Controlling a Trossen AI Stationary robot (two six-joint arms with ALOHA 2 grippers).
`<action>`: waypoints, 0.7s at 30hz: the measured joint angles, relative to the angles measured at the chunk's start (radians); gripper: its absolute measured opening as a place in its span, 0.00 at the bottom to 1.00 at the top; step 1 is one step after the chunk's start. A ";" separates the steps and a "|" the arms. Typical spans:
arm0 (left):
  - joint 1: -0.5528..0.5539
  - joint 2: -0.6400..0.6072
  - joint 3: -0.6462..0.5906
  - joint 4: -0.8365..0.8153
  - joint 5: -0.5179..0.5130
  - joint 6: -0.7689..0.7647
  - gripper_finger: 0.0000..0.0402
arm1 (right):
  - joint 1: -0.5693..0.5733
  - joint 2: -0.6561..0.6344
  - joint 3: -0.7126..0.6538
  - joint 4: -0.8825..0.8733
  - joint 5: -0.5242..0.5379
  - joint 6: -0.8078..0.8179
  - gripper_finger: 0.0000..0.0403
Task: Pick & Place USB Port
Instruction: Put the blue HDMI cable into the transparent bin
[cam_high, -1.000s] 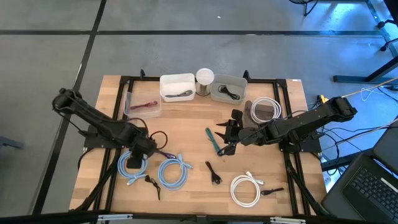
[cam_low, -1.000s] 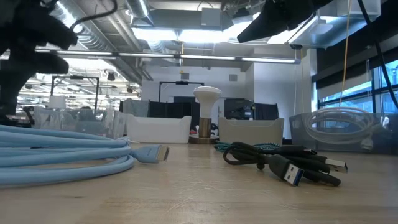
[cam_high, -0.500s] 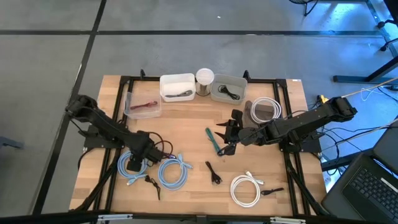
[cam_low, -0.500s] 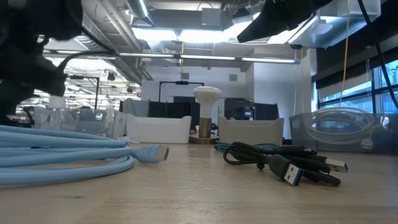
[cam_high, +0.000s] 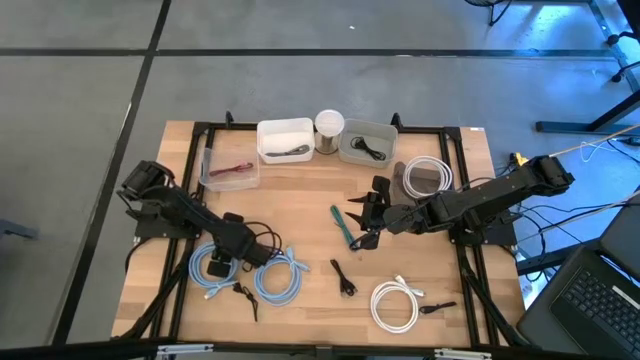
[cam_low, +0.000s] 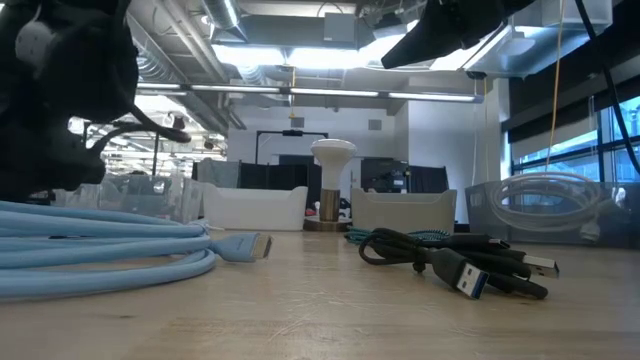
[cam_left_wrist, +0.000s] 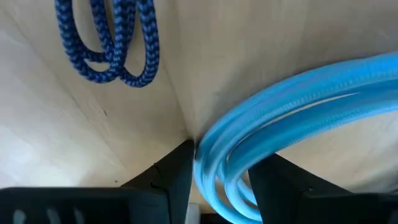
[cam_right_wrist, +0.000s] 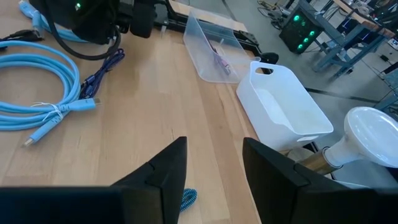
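My left gripper (cam_high: 222, 260) is down at the left light-blue cable coil (cam_high: 212, 266), pointing steeply down. In the left wrist view its open fingers (cam_left_wrist: 227, 165) stand on either side of the coil's strands (cam_left_wrist: 280, 93), tips near the wood. A dark blue braided cable (cam_left_wrist: 112, 43) lies beside it. A second light-blue coil (cam_high: 278, 278) lies to the right. My right gripper (cam_high: 365, 215) hangs open above the table's middle, near a teal cable (cam_high: 340, 228), with nothing between its fingers (cam_right_wrist: 211, 168). A black USB cable (cam_low: 450, 262) lies on the wood. My left gripper comes at the coil from above, with several strands (cam_left_wrist: 214, 168) of one side of the coil between its two fingers. The coil lies flat on the table. Whether a finger (cam_left_wrist: 180, 171) touches the strands, I cannot tell.
Along the far edge stand a clear bin with a red cable (cam_high: 230, 170), a white bin (cam_high: 285, 140), a white lamp-like stand (cam_high: 329, 125), a grey bin (cam_high: 367, 145) and a clear bin with a white cable (cam_high: 428, 178). A white cable coil (cam_high: 393, 305) lies near front right.
My left gripper has come down toward the left light-blue coil and tipped to point less steeply down, its arm folding in over the table. Its fingers now straddle the coil's strands. The cables have not moved.
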 joint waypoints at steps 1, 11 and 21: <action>-0.001 0.001 0.002 -0.007 -0.007 -0.008 0.34 | 0.000 0.000 0.000 0.000 0.000 0.000 0.39; -0.003 -0.114 -0.006 -0.027 -0.060 -0.081 0.07 | 0.000 0.000 0.000 0.000 0.000 0.000 0.39; -0.004 -0.363 -0.006 -0.090 -0.114 -0.180 0.07 | 0.000 0.000 0.000 0.000 -0.007 0.000 0.39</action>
